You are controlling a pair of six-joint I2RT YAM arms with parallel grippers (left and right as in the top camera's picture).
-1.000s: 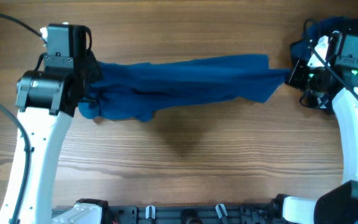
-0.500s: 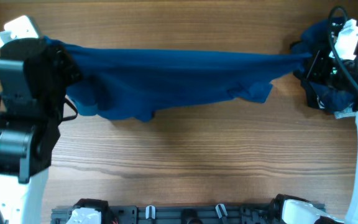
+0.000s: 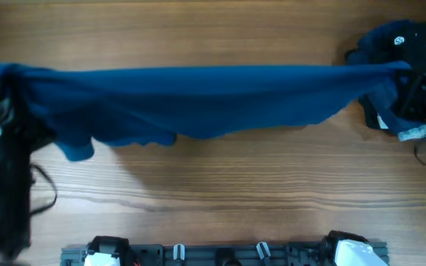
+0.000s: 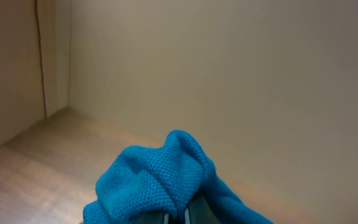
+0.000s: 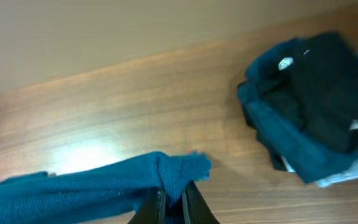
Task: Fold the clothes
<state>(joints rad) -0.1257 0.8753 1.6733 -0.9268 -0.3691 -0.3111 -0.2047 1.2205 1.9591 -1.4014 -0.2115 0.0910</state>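
Note:
The medium-blue shirt hangs stretched in a long band across the table, lifted between both arms. My left gripper is shut on a bunched end of the shirt at the far left; the arm shows only as a dark blur in the overhead view. My right gripper is shut on the other end of the shirt at the far right, above the table.
A pile with a black garment bearing a white logo on dark navy cloth lies at the back right, also in the right wrist view. The wooden table runs below the shirt. A wall stands behind the left gripper.
Both arms have moved outward and up, pulling the shirt from a slack band into a longer, taut one. The left arm has shifted to the frame's left edge.

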